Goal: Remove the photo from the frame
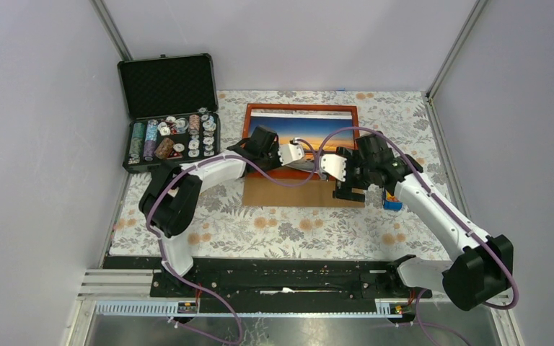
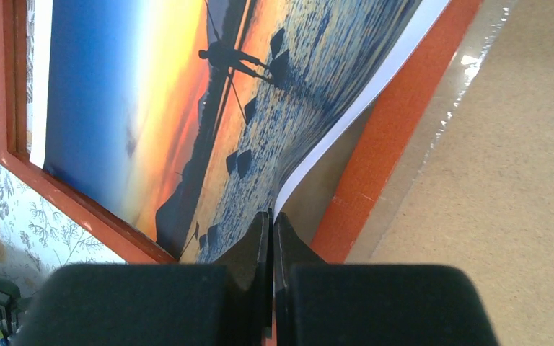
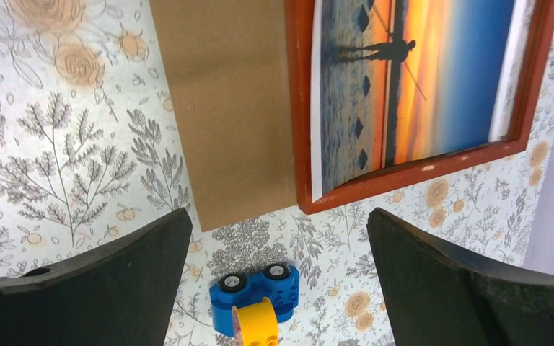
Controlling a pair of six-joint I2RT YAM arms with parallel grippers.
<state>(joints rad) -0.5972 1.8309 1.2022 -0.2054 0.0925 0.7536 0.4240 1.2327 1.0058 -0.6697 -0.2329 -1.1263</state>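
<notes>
Top external view: the frame (image 1: 299, 107) lies flat at the far middle of the tabletop (image 1: 281, 231), long sides running left to right. The photo (image 1: 317, 130) lies inside the frame opening, picture side up. A brown backing board (image 1: 288, 193) lies flat on the tabletop directly beside the frame's near rail, partly hidden under both arms. An open black case (image 1: 169, 86) holding chips stands at the far left, apart from the frame. A small blue and yellow toy car (image 1: 392, 205) sits just off the right end of the board.

Left wrist view: the left jaws are pressed together on the white-bordered near edge of the photo (image 2: 187, 108). That edge is raised off the near rail of the frame (image 2: 79, 209) and curves upward toward the jaws. The far part of the photo rests within the frame opening. The board (image 2: 490, 180) shows to the right of the rail.

Right wrist view: the right jaws are spread wide and hold nothing. They hang above the tabletop, near the right end of the board (image 3: 223, 108) and the adjoining corner of the frame (image 3: 299, 108). The toy car (image 3: 256, 288) appears between the two fingers, on the tabletop below. The photo (image 3: 411, 86) lies in the frame opening, with a shadow under its near edge.
</notes>
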